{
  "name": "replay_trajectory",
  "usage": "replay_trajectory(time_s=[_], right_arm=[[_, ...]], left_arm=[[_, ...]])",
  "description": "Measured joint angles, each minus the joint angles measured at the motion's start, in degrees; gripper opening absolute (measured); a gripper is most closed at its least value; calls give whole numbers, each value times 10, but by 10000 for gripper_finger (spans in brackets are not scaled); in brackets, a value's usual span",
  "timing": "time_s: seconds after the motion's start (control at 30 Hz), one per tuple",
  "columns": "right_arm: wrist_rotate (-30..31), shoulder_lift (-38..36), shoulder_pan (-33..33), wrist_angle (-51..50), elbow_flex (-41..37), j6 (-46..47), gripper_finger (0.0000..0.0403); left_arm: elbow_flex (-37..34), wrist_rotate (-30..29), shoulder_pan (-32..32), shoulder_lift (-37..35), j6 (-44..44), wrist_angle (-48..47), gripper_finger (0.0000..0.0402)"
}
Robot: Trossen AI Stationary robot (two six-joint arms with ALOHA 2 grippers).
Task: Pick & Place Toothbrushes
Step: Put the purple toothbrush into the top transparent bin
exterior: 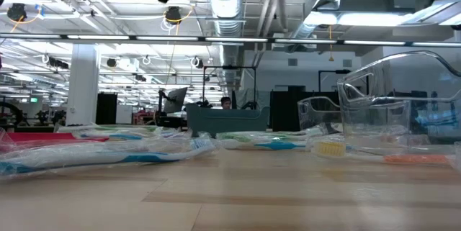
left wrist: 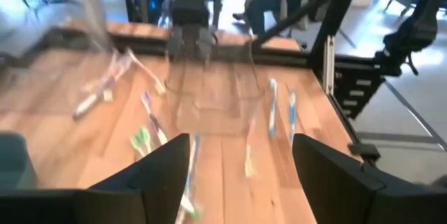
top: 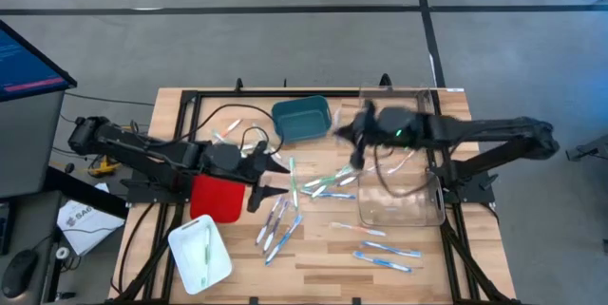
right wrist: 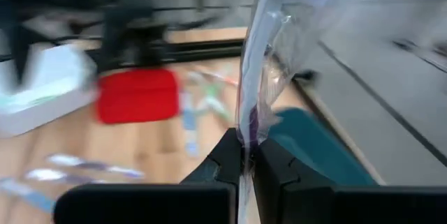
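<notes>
Two grippers are seen from above. The left gripper (top: 269,177) hangs to the right of the red tray (top: 217,198) with its fingers spread wide and nothing between them. The loose toothbrushes (top: 323,183) lie scattered on the table (top: 313,257) just beyond its tips, toward the middle, so this arm is judged the nearer one. The right gripper (top: 356,143) is held between the teal bin (top: 302,120) and the clear container (top: 401,196).

At table height, wrapped toothbrushes (exterior: 108,155) are seen lying flat on the wood, with both arms raised above them.

From the left wrist, the open fingers (left wrist: 167,168) frame several toothbrushes (left wrist: 188,175) lying ahead; their long axes run mostly away from the gripper, so a turn of the wrist may be needed.

From the right wrist, the right gripper (right wrist: 248,155) is pinched shut on a wrapped toothbrush (right wrist: 269,56), which stands up from the jaws.
</notes>
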Motion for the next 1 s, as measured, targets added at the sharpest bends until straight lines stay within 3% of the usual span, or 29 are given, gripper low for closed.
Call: replay_trajectory(time_s=[0.27,0.43,0.57,0.7,0.87,1.0], right_arm=[[20,-49,-190,-93,1,40,9],[7,-13,-306,-142,1,17,9],[-44,35,-381,-149,0,-28,9],[-83,80,-425,-148,0,-89,9],[-85,124,-456,-185,0,-165,9],[-84,150,-471,-244,0,-172,9]], left_arm=[[-10,0,-8,0,-3,-6,239],[-10,1,-24,0,-2,-4,228],[-10,1,-38,0,-2,-4,218],[-10,1,-49,0,-2,-4,207],[-10,1,-57,0,-2,-5,197],[-10,1,-57,0,-3,-5,191]])
